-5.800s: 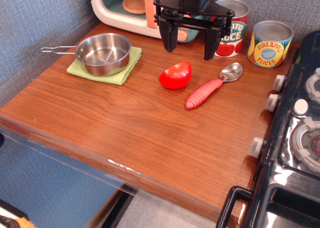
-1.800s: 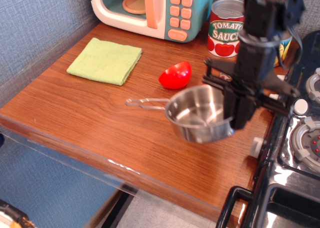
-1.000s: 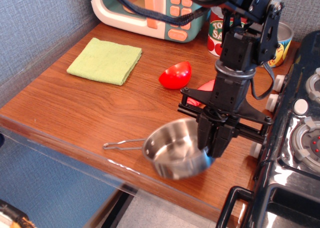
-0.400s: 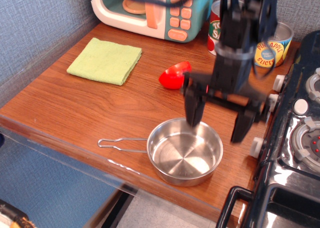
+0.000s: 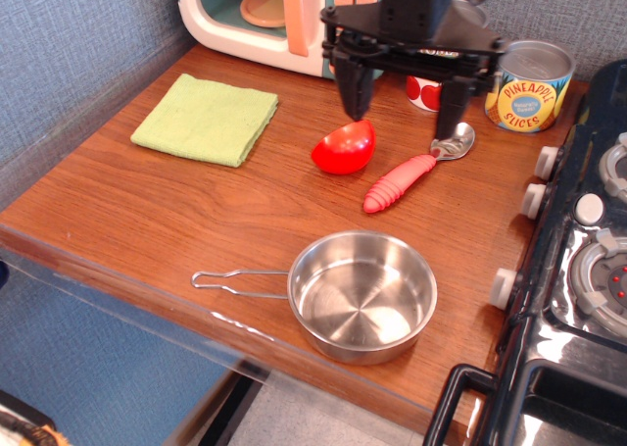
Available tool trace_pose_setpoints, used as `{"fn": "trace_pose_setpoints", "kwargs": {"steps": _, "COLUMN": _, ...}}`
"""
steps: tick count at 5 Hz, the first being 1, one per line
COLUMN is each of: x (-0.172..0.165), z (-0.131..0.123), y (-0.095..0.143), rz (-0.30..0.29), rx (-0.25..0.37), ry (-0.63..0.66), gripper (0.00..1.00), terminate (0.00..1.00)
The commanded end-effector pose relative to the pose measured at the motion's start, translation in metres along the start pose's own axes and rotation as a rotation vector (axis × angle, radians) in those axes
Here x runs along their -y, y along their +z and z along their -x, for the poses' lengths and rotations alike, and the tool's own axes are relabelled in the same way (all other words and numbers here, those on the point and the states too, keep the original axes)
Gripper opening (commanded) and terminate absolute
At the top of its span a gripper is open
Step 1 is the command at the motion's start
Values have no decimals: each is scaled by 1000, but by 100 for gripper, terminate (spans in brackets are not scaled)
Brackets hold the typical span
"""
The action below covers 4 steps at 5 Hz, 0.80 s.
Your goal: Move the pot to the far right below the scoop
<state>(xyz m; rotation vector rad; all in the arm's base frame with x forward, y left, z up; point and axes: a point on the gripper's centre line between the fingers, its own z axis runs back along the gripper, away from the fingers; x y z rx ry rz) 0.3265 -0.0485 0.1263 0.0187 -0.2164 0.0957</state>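
Showing bright, even lighting from above, with colours clear and hardly any dimness. Throwing only soft, short shadows under the pot [image 5: 363,296] and the scoop [image 5: 415,171] on the surface [image 5: 176,211]. Catching white glare on the shiny front edge of the surface and on the pot's rim. Staying mostly sharp, with the gripper [image 5: 403,98] looking slightly soft. Bending the lines a little near the corners.
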Motion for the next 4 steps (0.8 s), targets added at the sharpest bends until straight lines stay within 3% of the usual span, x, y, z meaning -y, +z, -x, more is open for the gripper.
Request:
{"fn": "trace_pose_setpoints", "kwargs": {"steps": 1, "x": -16, "z": -18, "y": -12, "rz": 69, "rx": -33, "ry": -21, "gripper": 100, "terminate": 0}}
{"fn": "trace_pose_setpoints", "kwargs": {"steps": 3, "x": -17, "z": -21, "y": -15, "rz": 54, "rx": -32, "ry": -77, "gripper": 100, "terminate": 0}}
{"fn": "trace_pose_setpoints", "kwargs": {"steps": 4, "x": -17, "z": -21, "y": -15, "rz": 54, "rx": -32, "ry": -77, "gripper": 100, "terminate": 100}}
